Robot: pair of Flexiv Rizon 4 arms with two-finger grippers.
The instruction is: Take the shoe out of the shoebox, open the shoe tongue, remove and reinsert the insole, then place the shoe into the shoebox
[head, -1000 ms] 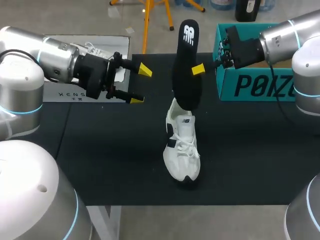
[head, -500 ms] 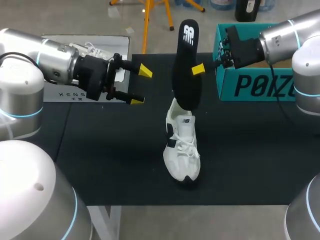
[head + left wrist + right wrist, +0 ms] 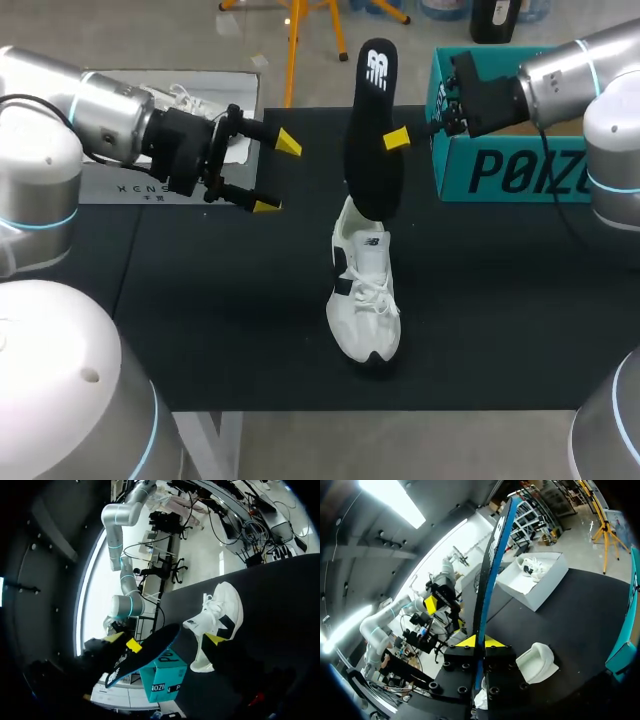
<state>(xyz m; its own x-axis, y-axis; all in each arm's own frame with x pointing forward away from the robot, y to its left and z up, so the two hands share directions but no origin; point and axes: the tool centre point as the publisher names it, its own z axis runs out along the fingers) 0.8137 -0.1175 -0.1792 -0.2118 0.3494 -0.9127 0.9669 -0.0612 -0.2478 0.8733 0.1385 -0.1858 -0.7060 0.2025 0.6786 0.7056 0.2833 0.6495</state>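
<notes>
A white shoe (image 3: 365, 295) stands on the black mat, toe toward the front edge; it also shows in the left wrist view (image 3: 217, 622). Above its heel the black insole (image 3: 372, 130) hangs nearly upright, and my right gripper (image 3: 397, 138) is shut on its edge. In the right wrist view the insole (image 3: 492, 565) rises edge-on from between the pinched yellow tips (image 3: 480, 641), with the shoe (image 3: 537, 662) below. My left gripper (image 3: 278, 174) stands open and empty to the left of the insole, not touching it. The teal shoebox (image 3: 520, 150) sits at the back right.
A white box (image 3: 170, 130) with another white shoe inside lies at the back left, behind my left arm. The black mat (image 3: 220, 320) stretches bare to the left and right of the shoe, up to the table's front edge.
My left gripper has drawn back slightly to the left and turned a little. The right arm, the insole and the shoe have not moved.
</notes>
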